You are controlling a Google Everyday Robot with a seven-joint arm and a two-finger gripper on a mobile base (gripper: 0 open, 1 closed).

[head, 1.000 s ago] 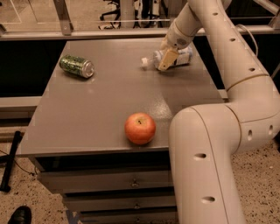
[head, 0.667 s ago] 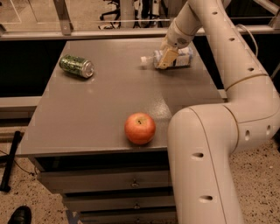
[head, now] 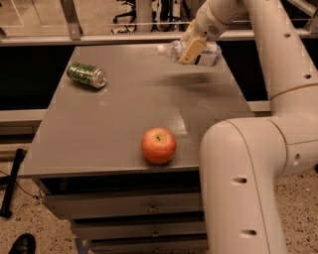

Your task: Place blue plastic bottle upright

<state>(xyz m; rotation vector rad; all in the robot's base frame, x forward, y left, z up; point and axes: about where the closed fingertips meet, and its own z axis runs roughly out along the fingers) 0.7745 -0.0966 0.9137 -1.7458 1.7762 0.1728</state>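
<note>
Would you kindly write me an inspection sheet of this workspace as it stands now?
Surface: grey table, with drawers beneath.
Job's things: blue plastic bottle held roughly horizontal above the table's far side, cap pointing left; not yet upright.
Clutter: green can on its side, far left; apple near the front edge.
Grippers: gripper over the far side, shut on the bottle.
Cables: nothing seen on the table.
Surroundings: speckled floor; chair bases beyond; shoe at bottom left.
</note>
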